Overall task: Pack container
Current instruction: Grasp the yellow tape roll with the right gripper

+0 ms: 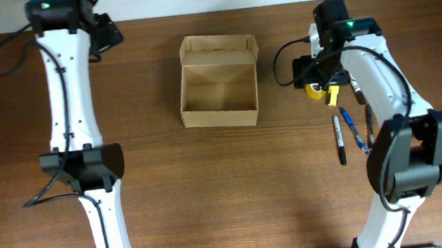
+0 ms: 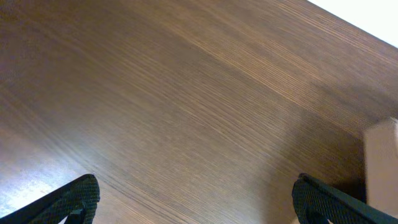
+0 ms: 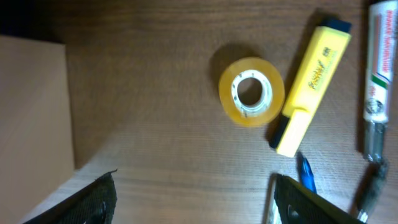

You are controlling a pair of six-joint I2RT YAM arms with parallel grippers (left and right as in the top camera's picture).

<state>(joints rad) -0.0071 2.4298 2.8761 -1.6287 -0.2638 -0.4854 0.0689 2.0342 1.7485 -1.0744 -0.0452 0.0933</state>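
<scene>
Brown wooden desk [image 1: 212, 205]. Pens [image 1: 340, 142] by right edge. Beyond them, tape roll [image 3: 252, 91] just beside yellow highlighter [image 3: 314, 81]; right fingers [image 3: 93, 202] wide, holding nothing. Cardboard container [image 1: 219, 84] open, centre toward far edge. Left fingers [image 2: 74, 199] wide, far-left corner.

Place: I read an office-like robot lab bench.
Evidence: wood-grain table [image 1: 234, 187], tape roll [image 3: 252, 91], highlighter [image 3: 311, 81], pens [image 1: 340, 142] near its right edge.

Even bright light, soft shadows, right wrist view blurred, overhead view sharp
</scene>
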